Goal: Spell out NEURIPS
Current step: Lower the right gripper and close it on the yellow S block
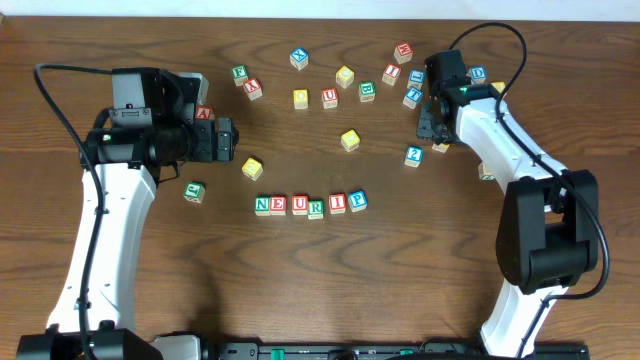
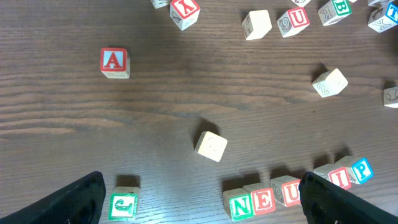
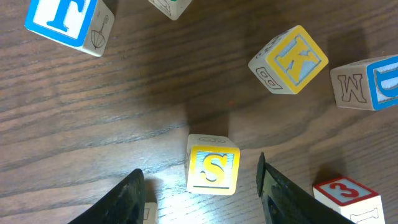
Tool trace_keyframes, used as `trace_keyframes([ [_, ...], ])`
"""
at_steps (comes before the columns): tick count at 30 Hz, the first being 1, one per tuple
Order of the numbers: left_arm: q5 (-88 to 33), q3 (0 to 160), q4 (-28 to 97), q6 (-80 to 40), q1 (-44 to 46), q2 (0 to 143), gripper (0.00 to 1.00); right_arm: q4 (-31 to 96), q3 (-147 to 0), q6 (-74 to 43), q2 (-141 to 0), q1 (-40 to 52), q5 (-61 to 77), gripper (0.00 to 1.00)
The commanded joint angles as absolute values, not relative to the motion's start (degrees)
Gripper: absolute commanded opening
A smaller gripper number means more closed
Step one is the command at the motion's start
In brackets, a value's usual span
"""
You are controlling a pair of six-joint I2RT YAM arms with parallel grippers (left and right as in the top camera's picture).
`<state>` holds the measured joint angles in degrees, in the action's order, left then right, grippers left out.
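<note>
1. Right wrist only: we see right gripper [image 3: 199, 169] fingers spread either side of yellow S cube [image 3: 213, 168], gaps both sides, no pinch.
2. Beyond: K cube [image 3: 289, 59], blue T cube [image 3: 62, 18] readable.
3. Our left gripper [image 2: 200, 183] spread wide, empty; red A cube [image 2: 115, 62] beyond.
4. Overhead alone shows N-E-U-R-I-P row [image 1: 310, 204] whole, mid-table, well apart from right gripper.

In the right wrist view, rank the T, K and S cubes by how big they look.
1. T cube, widest face, though the frame edge cuts it off.
2. K cube.
3. S cube.
K and S look close. K sits turned, showing more sides, so that gap is unsure.
</note>
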<state>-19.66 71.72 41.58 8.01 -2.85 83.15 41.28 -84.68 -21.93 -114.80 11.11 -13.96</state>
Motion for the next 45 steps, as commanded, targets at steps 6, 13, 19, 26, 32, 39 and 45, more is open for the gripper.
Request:
trace_keyframes([
  [6,-20.5,73.0,41.6,9.2,-3.0,83.2,0.98,40.6,-83.5,-23.2,-115.5,10.9,-15.1,0.53],
  [13,-20.5,73.0,41.6,9.2,-3.0,83.2,0.98,39.3,-81.5,-23.3,-115.9,10.9,-16.2,0.53],
  [19,-20.5,73.0,41.6,9.2,-3.0,83.2,0.98,38.9,-81.4,-23.6,-116.7,10.9,-16.2,0.52],
  [26,-20.5,73.0,41.6,9.2,-3.0,83.2,0.98,38.2,-81.4,-24.5,-116.9,10.9,-16.9,0.52],
  [32,-20.5,73.0,41.6,9.2,-3.0,83.2,0.98,37.7,-81.4,-25.4,-117.3,10.9,-17.5,0.52],
  [39,-20.5,73.0,41.6,9.2,-3.0,83.2,0.98,38.6,-81.4,-28.9,-117.3,9.7,-15.2,0.51],
  [45,-20.5,73.0,41.6,9.2,-3.0,83.2,0.98,38.7,-81.4,-29.3,-117.3,7.8,-12.6,0.51],
])
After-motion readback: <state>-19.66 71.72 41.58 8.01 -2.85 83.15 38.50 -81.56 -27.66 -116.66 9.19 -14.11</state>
